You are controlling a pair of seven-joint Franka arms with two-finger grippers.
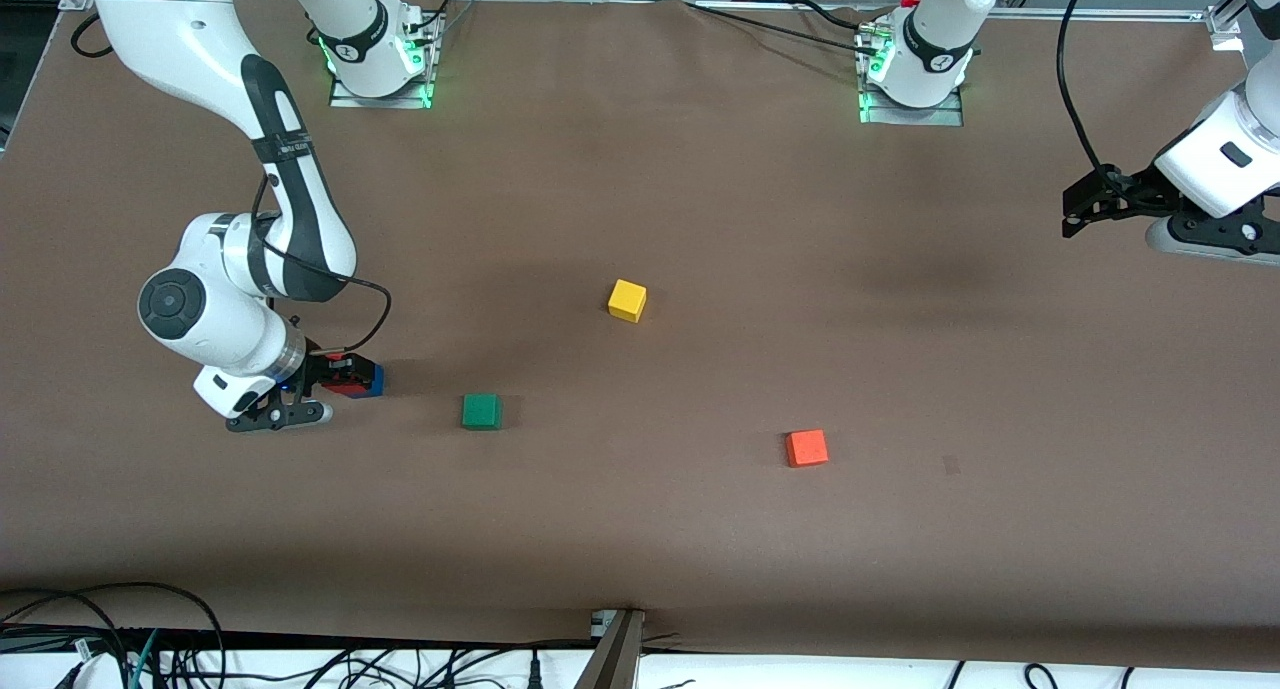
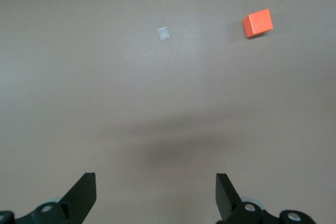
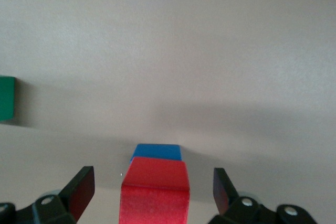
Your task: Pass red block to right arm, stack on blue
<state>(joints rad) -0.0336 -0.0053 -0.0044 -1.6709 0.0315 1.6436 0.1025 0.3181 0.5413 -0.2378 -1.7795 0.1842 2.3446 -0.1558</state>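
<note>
red block (image 3: 154,192) sits on blue (image 3: 156,152) btwn open right pincer (image 3: 152,190) tips.

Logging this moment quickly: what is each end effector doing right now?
Left end effector: open, empty, up over the table at the left arm's end.
Right end effector: open around the small solid red cube resting on the small solid blue cube.

The small bright-red cube (image 3: 155,192) sits on the deep-blue cube (image 3: 156,152), with open gaps between it and each finger of the right tool (image 3: 154,192) either side. Beside that stack, toward the left arm's end, stands a green cube (image 1: 481,411), with bare brown surface (image 1: 700,529) between them. The left tool (image 2: 156,195) hangs open, well apart from the stack.
</note>
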